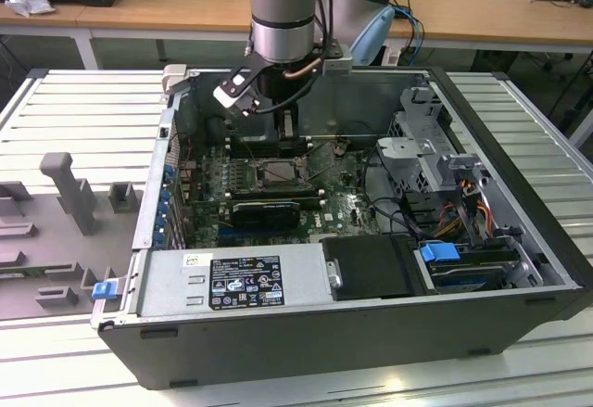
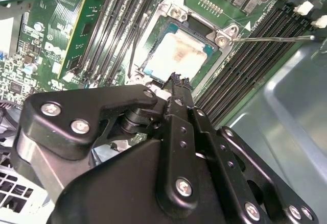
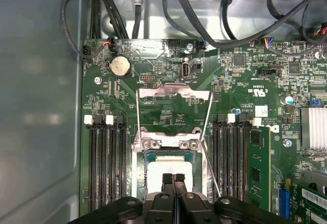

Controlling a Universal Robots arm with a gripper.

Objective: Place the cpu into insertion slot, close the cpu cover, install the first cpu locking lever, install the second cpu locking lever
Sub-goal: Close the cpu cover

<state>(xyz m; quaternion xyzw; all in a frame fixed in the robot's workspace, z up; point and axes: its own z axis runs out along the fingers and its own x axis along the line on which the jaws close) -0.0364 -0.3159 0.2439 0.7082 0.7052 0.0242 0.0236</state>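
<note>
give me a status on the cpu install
claw shut, tips over the cpu. cpu seated in the insertion slot. cpu cover open, swung back off the slot. nothing seen blocking.

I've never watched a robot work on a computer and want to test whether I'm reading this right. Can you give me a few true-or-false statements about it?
1. The cpu already lies in the insertion slot. True.
2. The cpu cover is folded down over the chip. False: it is swung open, away from the socket, and the chip's pale face is bare.
3. The gripper is spread wide open. False: its fingers are shut together, over the cpu.
4. A round coin battery sits on the green board beyond the socket. True.
</note>
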